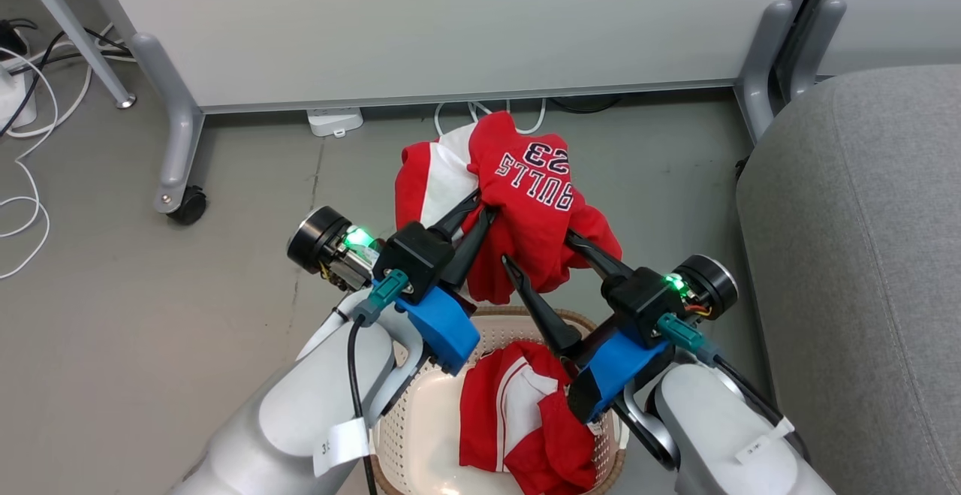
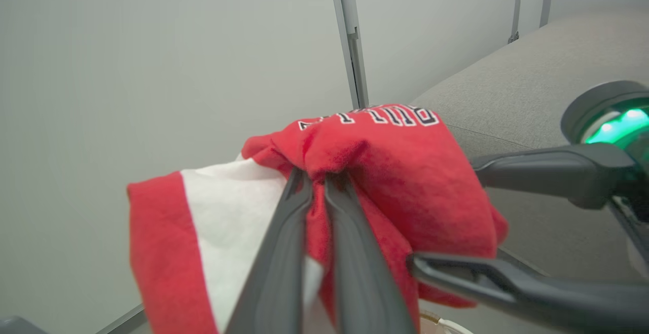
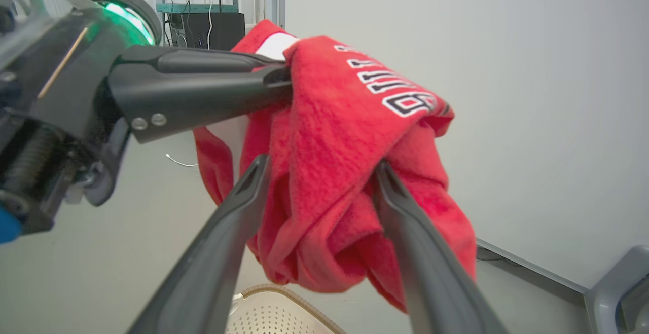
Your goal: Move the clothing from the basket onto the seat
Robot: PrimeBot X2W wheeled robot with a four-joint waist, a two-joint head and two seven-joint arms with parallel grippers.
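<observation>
Above perforated oval basket (image 1: 420,435) | fuzzy red jersey (image 1: 533,202) bunched | left gripper (image 1: 485,206) pinching

"BULLS" and "23" are printed in white, dark-outlined characters on the lifted red jersey (image 1: 537,179) (upside down in the head view). On the white tag (image 1: 341,446) around the left forearm (image 1: 300,412), a "3" can perhaps be read.

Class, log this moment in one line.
left claw: shut on red BULLS 23 jersey; right claw: open around it; second red-and-white jersey: in cream plastic basket; grey fabric seat: beside basket
</observation>
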